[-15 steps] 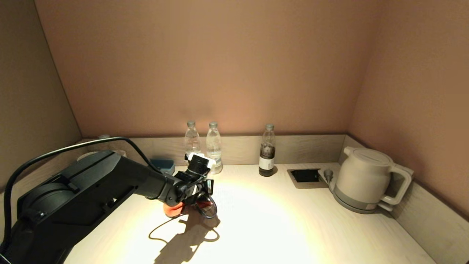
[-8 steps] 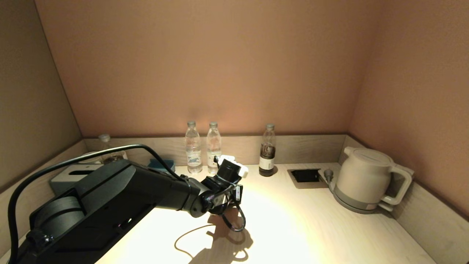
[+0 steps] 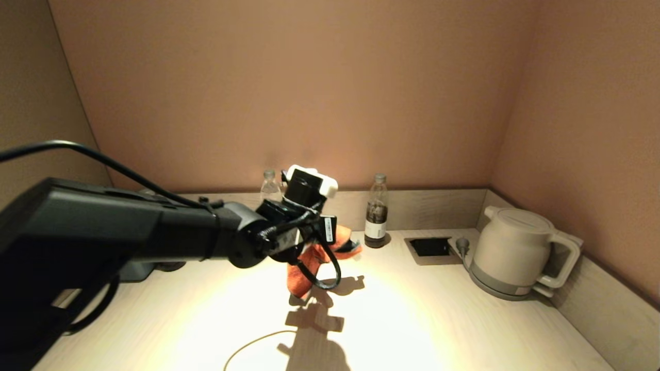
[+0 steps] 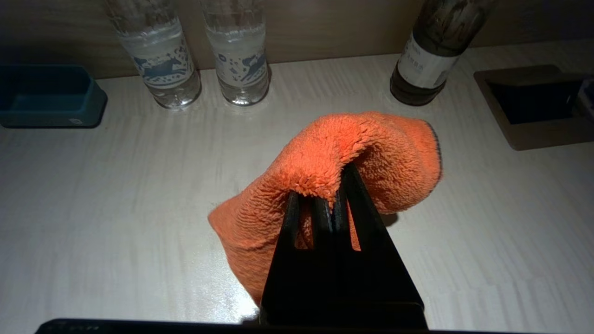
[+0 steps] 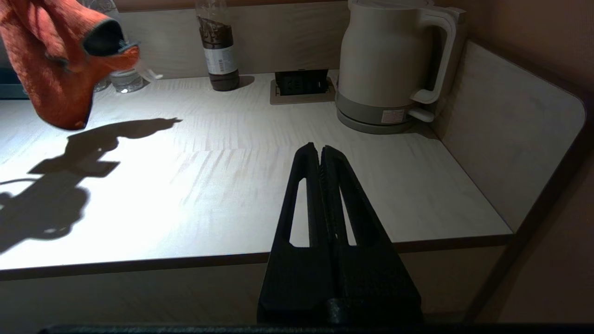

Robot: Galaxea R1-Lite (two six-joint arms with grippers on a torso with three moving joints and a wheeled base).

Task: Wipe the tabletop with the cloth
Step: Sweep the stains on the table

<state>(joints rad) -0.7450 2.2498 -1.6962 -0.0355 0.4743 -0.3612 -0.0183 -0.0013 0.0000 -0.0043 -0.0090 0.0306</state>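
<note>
The orange cloth point(image 3: 304, 273) hangs in the air above the pale wooden tabletop point(image 3: 412, 319), in front of the bottles at the back middle. My left gripper point(image 3: 344, 244) is shut on a fold of the cloth point(image 4: 371, 153); the rest droops below the fingertips point(image 4: 357, 185) without touching the table. The cloth also shows in the right wrist view point(image 5: 51, 79), with its shadow on the table below. My right gripper point(image 5: 320, 150) is shut and empty, held well above the table's front edge on the right side. It is out of the head view.
Two clear water bottles point(image 4: 160, 60) point(image 4: 239, 55) and a dark bottle point(image 3: 376, 211) stand along the back wall. A white kettle point(image 3: 515, 252) sits at the right, a recessed socket point(image 3: 430, 246) beside it. A teal tray point(image 4: 46, 95) lies at the back left.
My left arm has swept right, then risen, lifting the cloth off the tabletop. The right gripper has not moved.
</note>
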